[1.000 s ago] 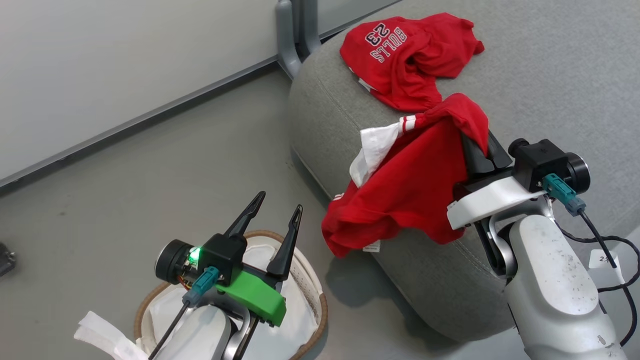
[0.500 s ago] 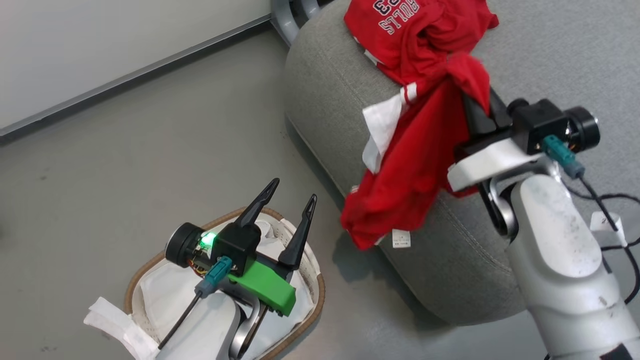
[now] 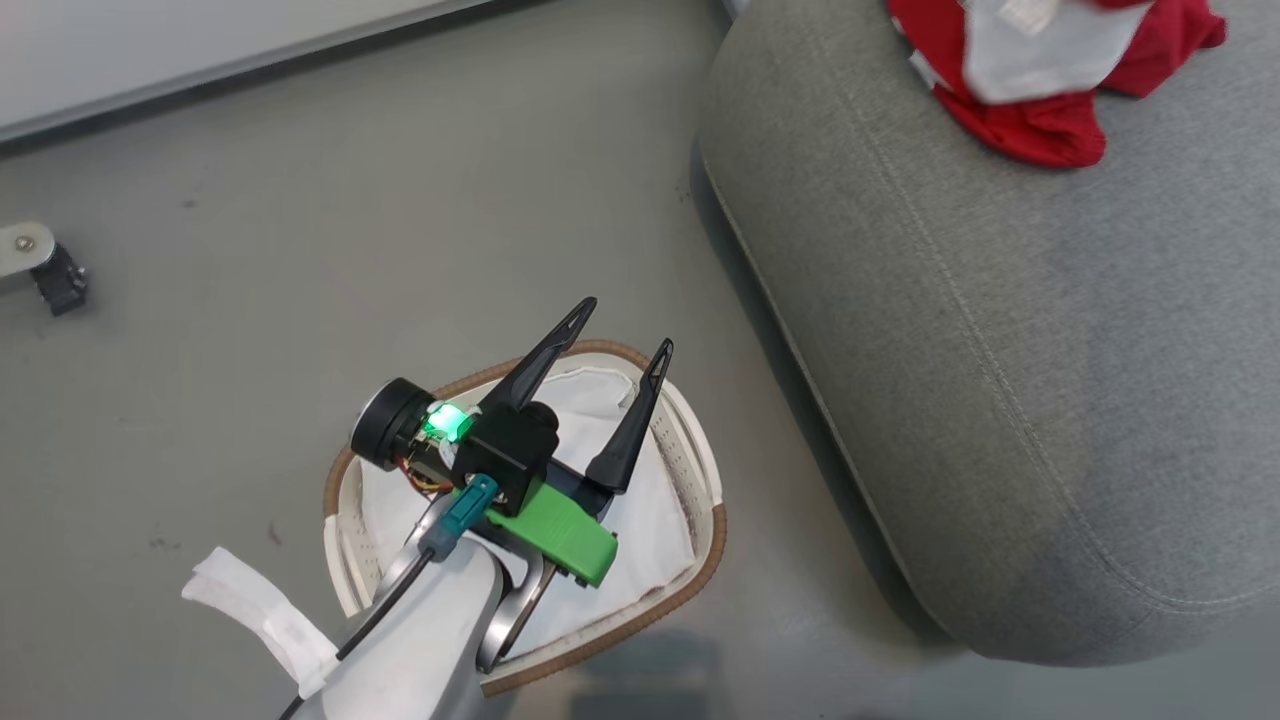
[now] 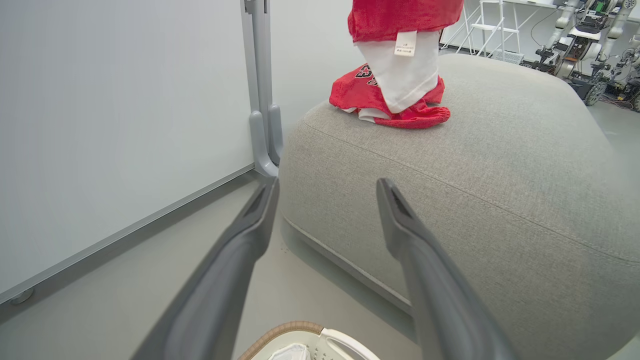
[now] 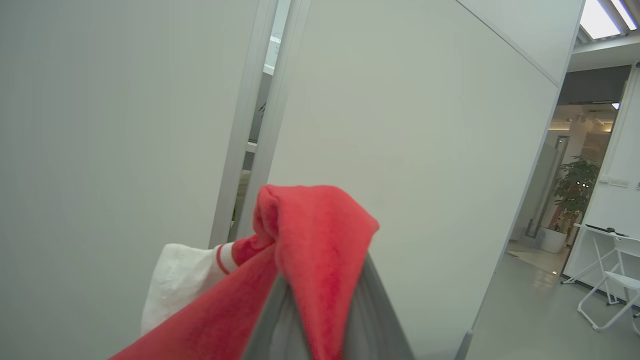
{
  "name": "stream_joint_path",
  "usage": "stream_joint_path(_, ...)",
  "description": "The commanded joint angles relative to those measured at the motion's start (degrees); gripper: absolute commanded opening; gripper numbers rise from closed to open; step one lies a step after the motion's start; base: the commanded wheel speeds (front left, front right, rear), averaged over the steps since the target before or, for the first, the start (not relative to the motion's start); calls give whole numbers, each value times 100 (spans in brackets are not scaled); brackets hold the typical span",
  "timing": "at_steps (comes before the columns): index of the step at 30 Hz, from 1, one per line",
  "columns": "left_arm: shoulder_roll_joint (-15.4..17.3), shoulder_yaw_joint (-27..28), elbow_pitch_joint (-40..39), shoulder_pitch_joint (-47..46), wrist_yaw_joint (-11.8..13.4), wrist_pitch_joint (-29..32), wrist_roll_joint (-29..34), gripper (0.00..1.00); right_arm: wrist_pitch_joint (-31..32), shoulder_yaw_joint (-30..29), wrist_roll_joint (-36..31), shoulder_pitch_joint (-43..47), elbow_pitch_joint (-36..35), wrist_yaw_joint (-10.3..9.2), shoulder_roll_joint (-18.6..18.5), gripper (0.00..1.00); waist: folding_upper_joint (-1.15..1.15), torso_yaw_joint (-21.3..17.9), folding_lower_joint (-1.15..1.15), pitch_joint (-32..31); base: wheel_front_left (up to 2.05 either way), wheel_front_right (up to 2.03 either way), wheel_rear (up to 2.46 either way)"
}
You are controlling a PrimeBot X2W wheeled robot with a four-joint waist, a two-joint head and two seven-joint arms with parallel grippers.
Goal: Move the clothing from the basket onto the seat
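The right pincer [image 5: 322,280], low in the centre of its wrist view, is clamped on a fold of the red sports garment with white trim [image 5: 320,225], which drapes over both fingers. A second ago that cloth trailed down the flank of the large rounded grey woven seat [image 3: 1000,350]. Now, at the top of the left wrist view, it hangs lifted above the seat's crown, with its white lower part reaching down to the crumpled red jersey [image 4: 360,90] lying there. I cannot tell whether the two touch. The head camera has swung too. I judge the carry nearly done, with lowering and release left. The left pincer [image 3: 628,322], fingers spread wide and empty, hovers over the small oval white perforated basket with a brown woven rim [image 3: 688,440], low in the centre of the head view. The part of the white liner [image 3: 650,520] that can be seen carries no red cloth. The seat top is broad and bare toward the frame's right, while its rounded edge drops off at the left near the grey partition post [image 4: 260,100].
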Motion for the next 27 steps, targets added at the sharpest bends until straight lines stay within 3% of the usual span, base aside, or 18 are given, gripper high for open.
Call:
stream_joint_path(1,-4,4,-28,-126,0,-5,60,100,44,-128,-63,-202,127,-8,-176,0,10,534,0,546,0,0,0)
stream_joint_path(8,58,-57,-170,-280,17,3,149,100,139,-819,-359,-604,933,-8,-818,0,10,835,0,1080,0,0,0)
stream_joint_path(16,136,-92,-280,-440,60,65,201,100,-317,-1414,-703,-53,2044,-8,-530,0,10,896,0,1613,0,0,0)
stream_joint_path(23,212,-84,-292,-499,110,124,192,100,-474,-1545,-895,239,2497,-8,-126,0,10,739,0,1706,0,0,0)
stream_joint_path(25,227,-78,-278,-507,112,130,168,100,-479,-1534,-932,300,2493,-8,-19,8,10,682,0,1686,0,0,0)
stream_joint_path(26,237,-73,-269,-509,116,126,149,100,-481,-1518,-947,334,2416,-8,44,24,10,653,0,1666,0,0,0)
stream_joint_path(27,246,-67,-262,-511,118,121,140,100,-479,-1474,-953,380,2336,-8,103,33,10,629,0,1643,0,0,0)
